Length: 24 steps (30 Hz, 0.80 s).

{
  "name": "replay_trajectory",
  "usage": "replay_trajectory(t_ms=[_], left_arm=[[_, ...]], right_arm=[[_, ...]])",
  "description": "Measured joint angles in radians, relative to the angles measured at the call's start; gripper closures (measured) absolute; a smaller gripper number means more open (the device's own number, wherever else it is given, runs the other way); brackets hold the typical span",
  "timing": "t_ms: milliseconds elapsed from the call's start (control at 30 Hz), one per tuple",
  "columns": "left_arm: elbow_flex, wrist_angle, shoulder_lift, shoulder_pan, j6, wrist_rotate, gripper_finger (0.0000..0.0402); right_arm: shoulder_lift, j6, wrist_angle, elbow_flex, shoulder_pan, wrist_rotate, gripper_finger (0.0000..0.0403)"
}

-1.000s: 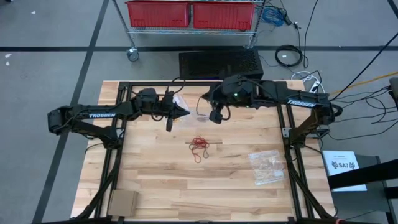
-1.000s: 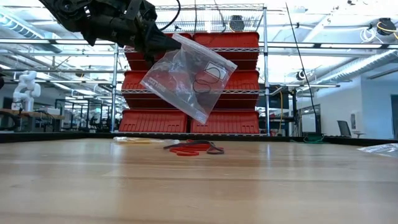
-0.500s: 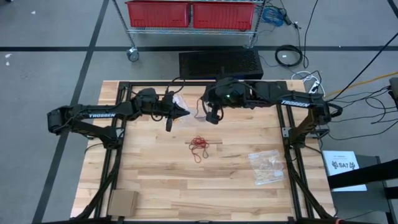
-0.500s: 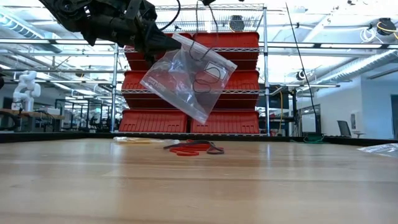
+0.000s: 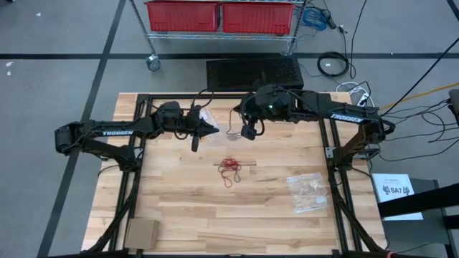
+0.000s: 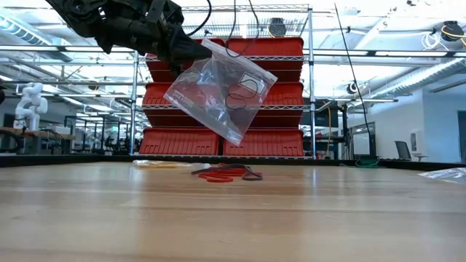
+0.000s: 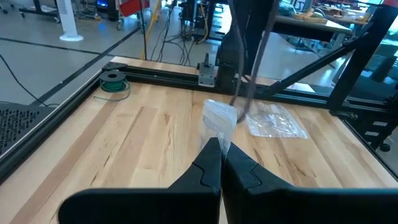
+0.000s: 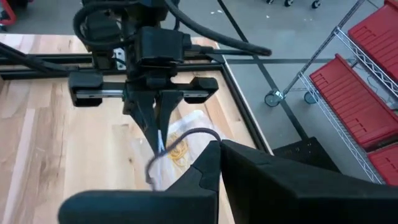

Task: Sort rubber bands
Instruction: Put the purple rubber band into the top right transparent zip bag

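**End effectors closed, one pinching a clear bag above the table**

Left end effector (image 6: 191, 51) is clamped on the top edge of a clear plastic bag (image 6: 222, 91), which we see hanging tilted in the air over the far middle of the table (image 5: 179, 208). The bag is thin, glossy and wrinkled, roughly rectangular, and through its film we make out a few dark loops. Our right end effector (image 5: 247, 133) hovers just beside the bag, its dark fingers pressed together; a dark rubber band (image 8: 180, 140) arcs out from its tip, a thin curved strand, so we take it as gripped there.

On the table, which is pale butcher-block wood with visible plank seams, lie the rubber bands (image 5: 230, 168): a small loose tangle of thin red loops with a dark one beside them, near the centre and below both arms. From table height they read as flat, overlapping rings. A second clear bag (image 5: 307, 192) lies flat and crumpled toward the right side, well apart from the pile, with tan contents showing through. A brown cardboard piece (image 5: 141, 233) sits at the near left corner.
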Motion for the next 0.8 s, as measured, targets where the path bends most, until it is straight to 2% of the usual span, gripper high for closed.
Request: replay_trajectory(t_ms=[800], left_arm=[[0.0,0.0,0.0,0.0,0.0,0.004,0.0401]], right_arm=[[-0.021,0.005,0.002,0.001,-0.014,-0.004,0.0403]])
